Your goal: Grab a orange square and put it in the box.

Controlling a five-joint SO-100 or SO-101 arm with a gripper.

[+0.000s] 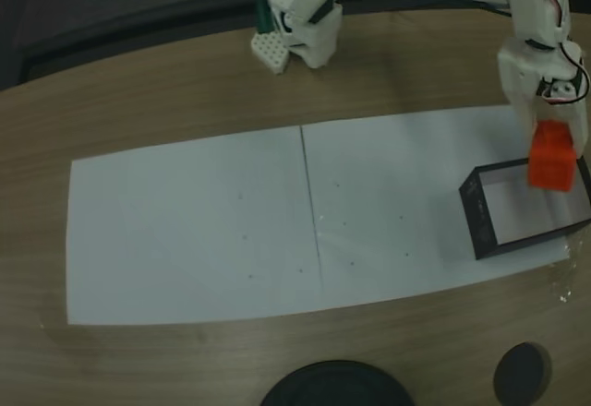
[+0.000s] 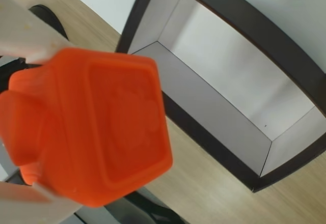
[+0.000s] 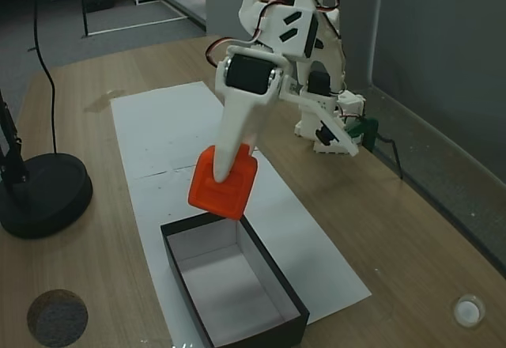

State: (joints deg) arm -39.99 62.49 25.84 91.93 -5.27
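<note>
The tool point(image 3: 224, 180), the white two-finger end of the white plastic arm, is clamped on the small bright orange-red cube with rounded edges point(image 3: 224, 187), holding it clear of the wooden table point(image 3: 411, 229). In the wrist view the cube point(image 2: 97, 132) sits very close to the lens, with pale white fingers point(image 2: 28, 30) pressed against it from the upper and lower left, so the grip looks firm rather than marginal.

The pick-up part of the job is done, and so is most of the carry. What remains, as I judge it, is a small move further over the opening, a release, and then the arm's retreat.

In a fixed view from above, the cube point(image 1: 552, 157) hangs over the far wall of the small rectangular open-top box with thin black walls and a white inside point(image 1: 476, 210), near its right-hand end. In the other fixed view it is raised above the far end wall of the box point(image 3: 237, 328), closer to the rim than to the middle. The wrist view agrees: the box point(image 2: 224, 25) lies off to the right of the cube, its white floor bare, with a strip of table between. Dropped from here, the cube might catch the wall, though I cannot tell exactly how far inside the rim it stands.

The box rests on white paper sheets point(image 1: 194, 231) spread across the table.
</note>
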